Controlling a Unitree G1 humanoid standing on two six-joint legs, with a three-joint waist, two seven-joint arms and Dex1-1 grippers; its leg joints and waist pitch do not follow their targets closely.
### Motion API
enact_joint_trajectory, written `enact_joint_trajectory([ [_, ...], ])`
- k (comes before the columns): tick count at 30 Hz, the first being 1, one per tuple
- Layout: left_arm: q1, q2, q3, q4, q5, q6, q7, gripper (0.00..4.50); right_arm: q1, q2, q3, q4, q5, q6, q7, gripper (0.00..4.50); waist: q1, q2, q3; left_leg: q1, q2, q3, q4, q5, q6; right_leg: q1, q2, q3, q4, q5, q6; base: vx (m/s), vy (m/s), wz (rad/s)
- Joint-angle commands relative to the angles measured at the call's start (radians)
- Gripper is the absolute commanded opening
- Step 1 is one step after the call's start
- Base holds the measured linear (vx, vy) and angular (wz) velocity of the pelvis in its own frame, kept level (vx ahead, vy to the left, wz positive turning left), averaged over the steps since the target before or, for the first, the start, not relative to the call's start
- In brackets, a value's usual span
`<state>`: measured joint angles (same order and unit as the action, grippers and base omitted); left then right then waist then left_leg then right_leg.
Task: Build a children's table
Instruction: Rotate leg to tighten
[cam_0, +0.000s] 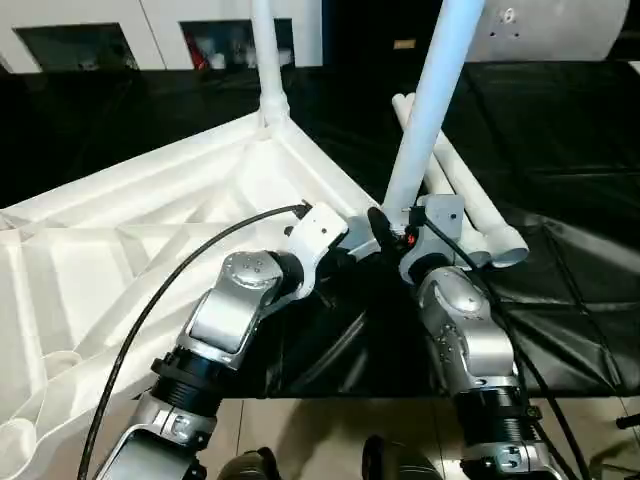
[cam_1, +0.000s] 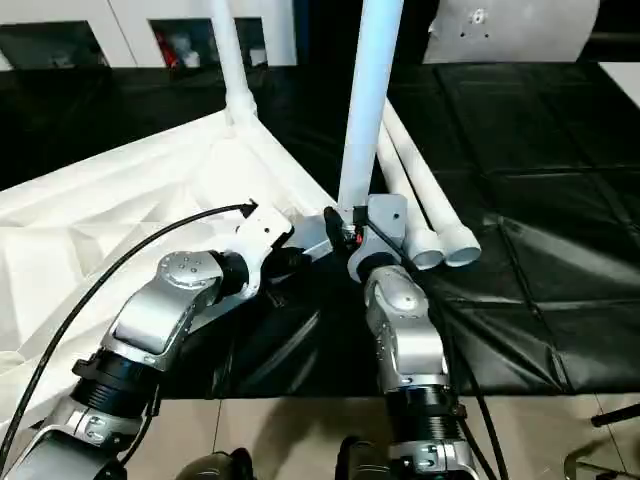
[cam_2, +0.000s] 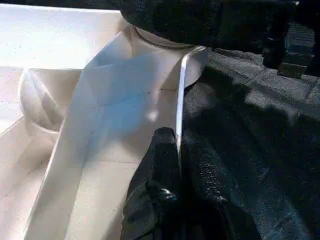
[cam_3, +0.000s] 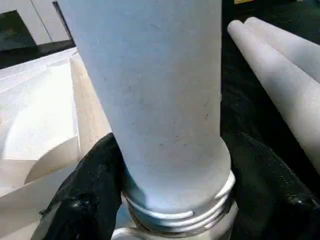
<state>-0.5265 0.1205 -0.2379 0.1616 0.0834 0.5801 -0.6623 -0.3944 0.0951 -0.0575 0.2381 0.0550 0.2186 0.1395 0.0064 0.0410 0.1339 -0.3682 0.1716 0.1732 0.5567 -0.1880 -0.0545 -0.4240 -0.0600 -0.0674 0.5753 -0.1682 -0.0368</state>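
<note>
My right gripper (cam_3: 170, 200) is clamped around the base of a table leg (cam_0: 432, 105), its black fingers (cam_3: 87, 200) on either side of the tube just above the threaded end. That leg stands nearly upright, leaning a little, with its foot at the near corner of the tabletop (cam_0: 130, 240).

My left gripper (cam_2: 167, 165) is closed on the tabletop's outer edge wall just beside that same corner, close to the right gripper.

The tabletop lies upside down on the black mat (cam_0: 560, 140), ribbed underside facing up, cross braces visible. I see a round socket (cam_2: 42, 100) inside the rim near the left gripper.

A second leg (cam_0: 268, 55) stands upright in the tabletop's far corner socket.

Two loose legs (cam_1: 425, 190) lie side by side on the mat, just beyond the near corner, open ends toward me.

White cabinets (cam_0: 90, 35) stand behind the tabletop, past the mat.
</note>
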Motion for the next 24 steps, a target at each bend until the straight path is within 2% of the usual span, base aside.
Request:
enact_joint_trajectory([
  [1, -0.029, 0.004, 0.023, -0.015, -0.007, -0.058, 0.043, 0.0, 0.035, 0.066, 0.111, 0.032, 0.03, 0.024, 0.052, 3.28, 0.003, -0.006, -0.07, -0.004, 0.043, -0.015, -0.044, -0.016, 0.16, 0.069, -0.079, 0.051, -0.052, -0.059, -0.24, 0.0, 0.0, 0.0],
  [2, -0.028, 0.007, 0.023, -0.016, -0.01, -0.058, 0.037, 0.0, 0.034, 0.065, 0.11, 0.032, 0.03, 0.024, 0.052, 3.53, 0.0, -0.006, -0.064, -0.005, 0.043, -0.014, -0.047, -0.064, 0.148, 0.07, -0.08, 0.05, -0.06, -0.133, -0.231, 0.0, 0.0, 0.0],
  [4, -0.026, 0.013, 0.022, -0.016, -0.014, -0.066, 0.025, 0.0, 0.034, 0.063, 0.106, 0.029, 0.03, 0.024, 0.054, 3.65, -0.004, -0.006, -0.062, -0.008, 0.042, -0.016, -0.05, -0.089, 0.131, 0.073, -0.081, 0.049, -0.064, -0.187, -0.214, 0.0, 0.0, 0.0],
  [6, -0.021, 0.038, 0.008, -0.007, -0.02, -0.117, -0.025, 0.0, 0.034, 0.05, 0.091, 0.015, 0.037, 0.019, 0.072, 3.86, -0.009, -0.005, -0.062, -0.003, 0.043, -0.017, -0.05, -0.118, 0.115, 0.069, -0.08, 0.05, -0.07, -0.23, -0.198, 0.0, 0.0, 0.0],
  [8, -0.023, 0.043, 0.013, 0.014, -0.026, -0.155, -0.033, 0.0, 0.041, 0.027, 0.081, -0.021, 0.042, 0.024, 0.082, 3.96, -0.012, -0.004, -0.063, -0.003, 0.044, -0.017, -0.05, -0.11, 0.108, 0.069, -0.076, 0.052, -0.066, -0.207, -0.197, 0.0, 0.0, 0.0],
  [9, -0.026, 0.045, 0.015, 0.024, -0.025, -0.164, -0.028, 0.0, 0.049, 0.018, 0.077, -0.045, 0.046, 0.031, 0.087, 4.09, -0.011, -0.009, -0.068, -0.002, 0.045, -0.016, -0.048, -0.089, 0.11, 0.072, -0.078, 0.054, -0.06, -0.173, -0.205, 0.0, 0.0, 0.0],
  [12, -0.035, 0.043, 0.034, 0.054, -0.035, -0.193, -0.01, 0.0, 0.085, -0.002, 0.06, -0.128, 0.065, 0.054, 0.096, 4.4, -0.006, -0.009, -0.071, -0.003, 0.042, -0.014, -0.044, -0.052, 0.131, 0.073, -0.076, 0.055, -0.056, -0.11, -0.215, 0.0, 0.0, 0.0],
  [13, -0.037, 0.038, 0.049, 0.056, -0.05, -0.194, -0.005, 0.0, 0.105, -0.011, 0.056, -0.162, 0.069, 0.065, 0.099, 4.4, -0.002, -0.009, -0.076, -0.001, 0.044, -0.015, -0.041, -0.029, 0.14, 0.075, -0.076, 0.056, -0.049, -0.074, -0.222, 0.0, 0.0, 0.0],
  [14, -0.039, 0.035, 0.06, 0.058, -0.061, -0.194, -0.003, 0.28, 0.119, -0.017, 0.056, -0.184, 0.073, 0.072, 0.1, 4.49, 0.001, -0.011, -0.078, -0.004, 0.043, -0.014, -0.039, -0.011, 0.149, 0.077, -0.078, 0.056, -0.044, -0.044, -0.228, 0.0, 0.0, 0.0],
  [15, -0.038, 0.036, 0.067, 0.053, -0.071, -0.192, -0.01, 0.55, 0.142, -0.026, 0.056, -0.218, 0.076, 0.081, 0.102, 4.5, 0.004, -0.006, -0.08, -0.004, 0.042, -0.014, -0.037, -0.001, 0.155, 0.075, -0.076, 0.055, -0.043, -0.027, -0.235, 0.0, 0.0, 0.0],
  [18, -0.023, 0.045, 0.091, 0.025, -0.094, -0.197, -0.016, 0.58, 0.208, -0.045, 0.046, -0.31, 0.071, 0.106, 0.09, 4.5, 0.009, -0.002, -0.084, -0.005, 0.044, -0.015, -0.033, 0.014, 0.168, 0.074, -0.076, 0.054, -0.038, 0.011, -0.248, 0.0, 0.0, 0.0],
  [19, -0.022, 0.045, 0.092, 0.024, -0.094, -0.197, -0.015, 0.68, 0.21, -0.045, 0.045, -0.313, 0.071, 0.108, 0.089, 4.5, 0.008, -0.007, -0.083, -0.007, 0.047, -0.015, -0.033, 0.009, 0.173, 0.074, -0.076, 0.053, -0.037, 0.016, -0.255, 0.0, 0.0, 0.0],
  [20, -0.018, 0.052, 0.102, 0.016, -0.092, -0.194, -0.002, 0.96, 0.221, -0.049, 0.044, -0.331, 0.073, 0.119, 0.089, 4.5, 0.006, -0.007, -0.081, -0.008, 0.045, -0.015, -0.034, -0.008, 0.171, 0.074, -0.075, 0.051, -0.04, -0.009, -0.257, 0.0, 0.0, 0.0],
  [24, -0.019, 0.094, 0.163, -0.005, -0.081, -0.144, 0.051, 0.96, 0.245, -0.073, 0.059, -0.376, 0.076, 0.165, 0.097, 4.5, 0.003, -0.005, -0.076, -0.007, 0.042, -0.014, -0.036, -0.054, 0.146, 0.073, -0.074, 0.05, -0.05, -0.107, -0.224, 0.0, 0.0, 0.0],
])
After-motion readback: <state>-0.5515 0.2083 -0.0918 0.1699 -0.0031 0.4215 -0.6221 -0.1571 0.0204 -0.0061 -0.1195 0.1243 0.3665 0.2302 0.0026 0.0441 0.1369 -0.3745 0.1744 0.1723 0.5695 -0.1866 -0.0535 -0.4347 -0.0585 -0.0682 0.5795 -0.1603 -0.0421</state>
